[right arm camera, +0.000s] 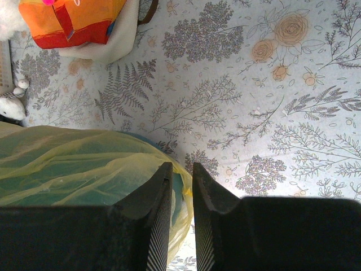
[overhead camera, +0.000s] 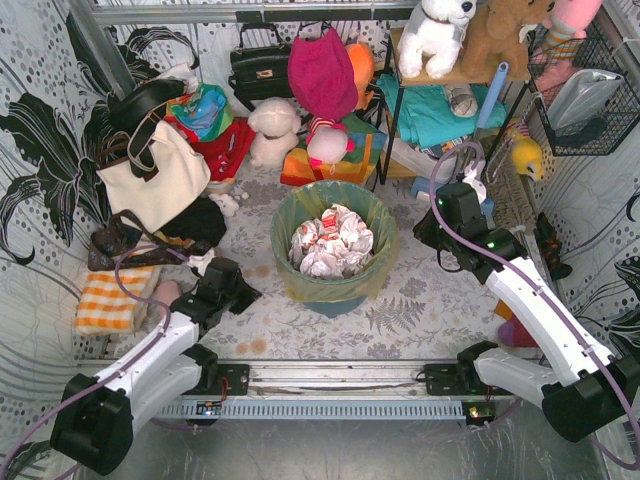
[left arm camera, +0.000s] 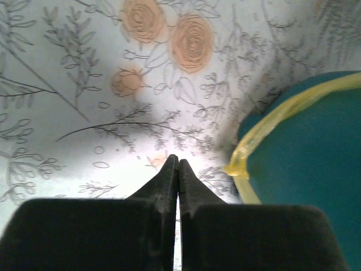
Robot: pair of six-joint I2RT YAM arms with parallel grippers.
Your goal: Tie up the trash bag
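Closest to the lens, the left gripper (left arm camera: 175,161) had its jaws pressed fully together with nothing between them. It hung over the flowered bench (left arm camera: 67,84), just left of the teal bin (left arm camera: 310,175) and apart from it. A yellow edge of the trash bag (left arm camera: 271,121) ran along that bin's rim.

From the top camera, the bin stood upright near the middle of the bench, between the two arms. The trash bag lined it, with its mouth wide open and untied and its thin yellow-green film folded down over the outside of the rim. Crumpled white-and-red paper (overhead camera: 332,243) lay inside the bag, below the rim.

The right gripper (right arm camera: 180,166) sat at the bin's right side, its jaws standing a narrow slit apart. Its left finger lay over the draped film, and yellow plastic showed through the slit. Whether any film was pinched could not be told.

Farther back on the left, a cream tote bag (overhead camera: 150,180) with black straps leaned among other bags, its contents hidden. A wire basket (overhead camera: 590,100) on the right wall held something pale grey.
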